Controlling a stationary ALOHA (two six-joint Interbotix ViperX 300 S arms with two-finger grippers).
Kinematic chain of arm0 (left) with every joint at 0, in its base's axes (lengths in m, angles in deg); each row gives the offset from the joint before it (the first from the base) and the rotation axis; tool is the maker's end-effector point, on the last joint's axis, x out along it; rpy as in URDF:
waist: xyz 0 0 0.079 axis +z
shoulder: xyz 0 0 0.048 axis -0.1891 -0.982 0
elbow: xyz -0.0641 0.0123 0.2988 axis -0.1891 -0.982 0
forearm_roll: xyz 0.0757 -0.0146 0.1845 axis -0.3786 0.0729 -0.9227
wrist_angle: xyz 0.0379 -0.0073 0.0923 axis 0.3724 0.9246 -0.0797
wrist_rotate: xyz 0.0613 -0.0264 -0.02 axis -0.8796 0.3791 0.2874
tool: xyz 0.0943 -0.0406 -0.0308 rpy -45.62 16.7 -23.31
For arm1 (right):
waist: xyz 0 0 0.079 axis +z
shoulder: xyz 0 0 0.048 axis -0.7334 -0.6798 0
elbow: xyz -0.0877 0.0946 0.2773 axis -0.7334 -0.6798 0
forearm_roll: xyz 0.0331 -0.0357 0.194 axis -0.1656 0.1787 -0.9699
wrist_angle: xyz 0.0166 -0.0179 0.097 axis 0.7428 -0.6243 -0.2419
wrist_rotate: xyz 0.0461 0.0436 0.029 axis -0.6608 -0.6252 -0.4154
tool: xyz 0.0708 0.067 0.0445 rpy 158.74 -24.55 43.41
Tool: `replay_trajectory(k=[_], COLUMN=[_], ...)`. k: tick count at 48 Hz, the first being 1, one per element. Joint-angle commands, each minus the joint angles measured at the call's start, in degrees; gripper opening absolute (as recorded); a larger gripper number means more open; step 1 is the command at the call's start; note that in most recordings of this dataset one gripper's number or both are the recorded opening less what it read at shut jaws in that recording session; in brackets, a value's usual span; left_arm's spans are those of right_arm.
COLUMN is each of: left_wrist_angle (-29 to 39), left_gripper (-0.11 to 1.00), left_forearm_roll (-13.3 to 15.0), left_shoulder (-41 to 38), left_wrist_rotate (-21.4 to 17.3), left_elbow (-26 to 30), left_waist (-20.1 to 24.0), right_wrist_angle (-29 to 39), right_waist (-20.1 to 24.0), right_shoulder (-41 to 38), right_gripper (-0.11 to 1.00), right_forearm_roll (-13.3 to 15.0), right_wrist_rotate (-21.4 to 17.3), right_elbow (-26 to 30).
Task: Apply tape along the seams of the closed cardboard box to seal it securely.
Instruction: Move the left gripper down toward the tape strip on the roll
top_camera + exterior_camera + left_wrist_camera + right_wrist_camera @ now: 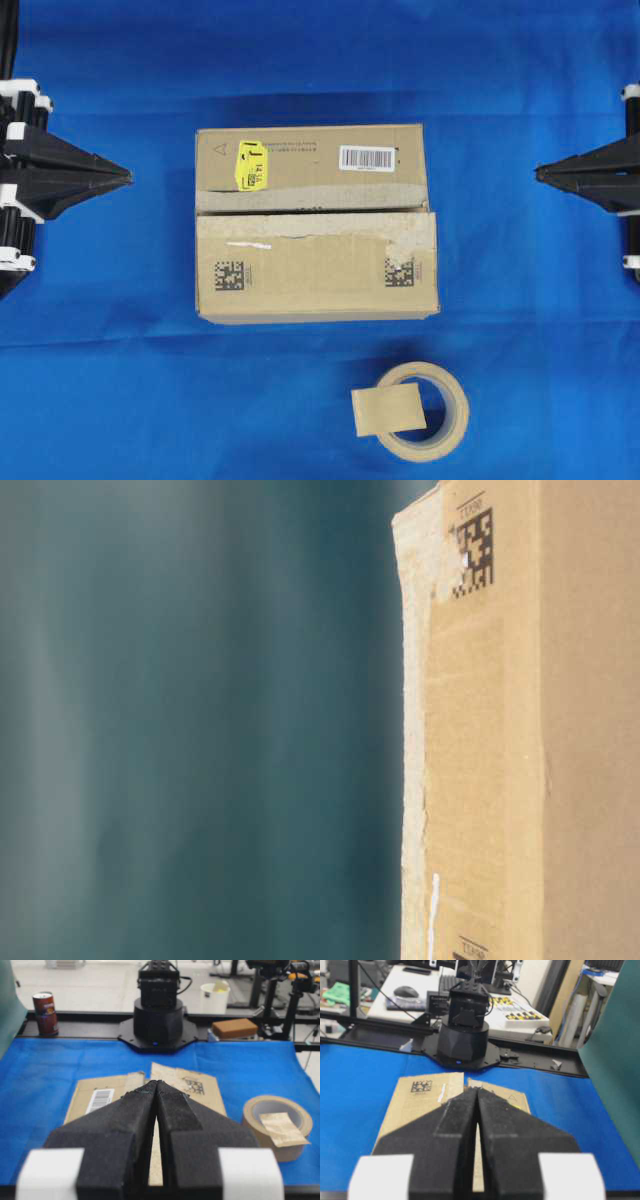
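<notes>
The cardboard box (316, 222) was set in the middle of the blue bench (120, 390). The seams (310, 209) ran as a dark line across its top, between the two flaps. A yellow sticker (250, 163) and a white barcode label (367, 157) were seen on the far flap. The tape (388, 410), a small flat tan piece, was laid on the left edge of the tape roll (424, 411), near the box's front right corner but apart from it.

The left claw (127, 176) was pressed shut and nothing was held in it. The right claw (540, 173) was shut too, and empty. Each was kept well apart from the box's side, pointed toward it. Open blue room was left all around the box.
</notes>
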Motion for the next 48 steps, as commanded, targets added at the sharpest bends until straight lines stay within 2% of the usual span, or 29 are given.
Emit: replay_trajectory(k=[1,7,13,14,22,27,34,36,40,48], left_wrist_angle=[-0.2,-1.4,-5.3,-6.8,-13.4,-15.3,-15.3,-14.9,-13.1,-9.4], left_gripper=[0.00,0.00,0.00,0.00,0.00,0.00,0.01,0.05,0.22,0.72], left_forearm_roll=[0.8,0.6,0.9,0.9,0.9,0.9,0.8,0.9,0.9,0.9], left_shoulder=[-1.0,-2.1,-5.8,-7.1,-16.0,-22.9,-31.4,-33.4,-37.1,-45.8], left_wrist_rotate=[-0.7,-3.4,-11.3,-13.2,-19.2,-24.1,-28.7,-30.2,-33.9,-42.8], left_elbow=[1.5,1.8,2.5,2.8,5.1,7.6,12.3,13.5,16.0,21.3], left_waist=[-0.7,-2.6,-5.4,-6.2,-9.4,-11.7,-15.4,-16.3,-17.7,-19.2], right_wrist_angle=[-0.1,2.0,2.5,2.5,2.1,1.2,0.2,0.2,0.2,-0.1], right_waist=[-0.3,-0.3,-0.3,-0.3,-0.3,-0.3,-0.3,-0.3,-0.3,-0.3], right_shoulder=[-0.8,-1.7,-2.7,-3.0,-4.5,-5.0,-5.2,-5.1,-5.2,-5.2], right_gripper=[0.02,0.02,0.02,0.02,0.02,0.02,0.02,0.02,0.02,0.02], right_forearm_roll=[-0.2,-0.5,-0.9,-0.9,-1.9,-2.0,-2.0,-2.1,-2.1,-2.1], right_wrist_rotate=[-0.4,-0.4,-0.4,-0.4,-0.5,-0.4,-0.4,-0.4,-0.4,-0.4], right_elbow=[1.3,2.5,2.8,2.7,2.7,2.8,2.8,2.8,2.8,2.8])
